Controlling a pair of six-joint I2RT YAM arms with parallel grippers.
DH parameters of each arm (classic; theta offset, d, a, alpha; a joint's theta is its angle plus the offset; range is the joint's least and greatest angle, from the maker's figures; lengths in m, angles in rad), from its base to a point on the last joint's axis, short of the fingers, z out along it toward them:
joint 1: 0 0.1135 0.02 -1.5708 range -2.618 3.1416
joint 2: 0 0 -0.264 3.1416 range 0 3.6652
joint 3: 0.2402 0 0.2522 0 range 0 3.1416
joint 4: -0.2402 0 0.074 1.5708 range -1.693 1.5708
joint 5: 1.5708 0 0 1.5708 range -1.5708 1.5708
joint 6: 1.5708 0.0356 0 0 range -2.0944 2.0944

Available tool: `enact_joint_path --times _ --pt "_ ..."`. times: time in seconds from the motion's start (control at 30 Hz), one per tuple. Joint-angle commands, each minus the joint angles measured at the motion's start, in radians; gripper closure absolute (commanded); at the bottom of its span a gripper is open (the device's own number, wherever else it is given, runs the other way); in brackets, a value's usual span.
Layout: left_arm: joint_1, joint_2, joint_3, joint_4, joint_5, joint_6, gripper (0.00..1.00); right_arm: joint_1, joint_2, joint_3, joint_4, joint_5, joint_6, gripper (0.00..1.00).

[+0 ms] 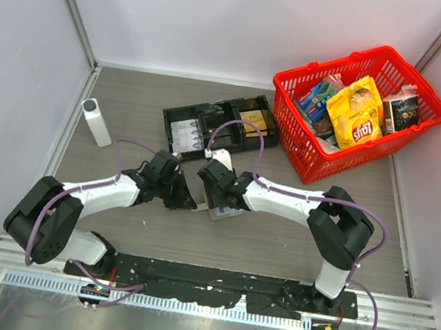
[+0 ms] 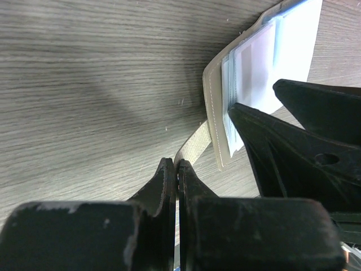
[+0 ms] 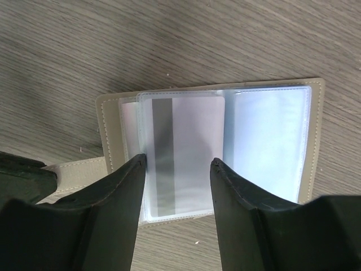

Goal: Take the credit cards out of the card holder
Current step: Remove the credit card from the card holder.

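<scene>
The card holder (image 1: 226, 211) lies open on the table, a beige-grey cover (image 3: 107, 132) with clear sleeves. A whitish credit card (image 3: 192, 141) with a dark stripe sits in the left sleeve, and a pale blue one (image 3: 265, 141) sits in the right sleeve. My left gripper (image 2: 177, 167) is shut on the holder's strap (image 2: 195, 143) at its left edge. My right gripper (image 3: 178, 161) is open, with its fingertips on either side of the striped card, low over the sleeve. The cards (image 2: 256, 62) also show in the left wrist view, behind the right fingers (image 2: 282, 152).
A red basket (image 1: 404, 77) of snack packs stands at the back right. A long black compartmented tray (image 1: 179, 116) lies behind the grippers. A white upright block (image 1: 96, 121) stands at the left. Grey walls close in the left, back and right sides.
</scene>
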Motion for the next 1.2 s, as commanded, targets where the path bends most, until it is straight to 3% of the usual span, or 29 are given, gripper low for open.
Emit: enact_joint_path --times 0.0,0.77,1.07,1.17 --pt "-0.003 -0.042 -0.029 -0.064 -0.013 0.030 1.00 -0.018 -0.046 0.031 -0.043 0.088 -0.023 0.46" --pt "0.002 -0.142 -0.057 -0.201 -0.077 0.086 1.00 -0.101 -0.178 -0.042 -0.102 0.141 -0.028 0.47" --pt "0.043 -0.214 -0.032 -0.336 -0.162 0.161 0.98 -0.101 -0.227 -0.090 0.077 -0.119 0.037 0.62" --pt "0.045 -0.241 0.002 -0.382 -0.205 0.172 0.89 -0.099 -0.217 -0.111 0.144 -0.187 0.054 0.67"
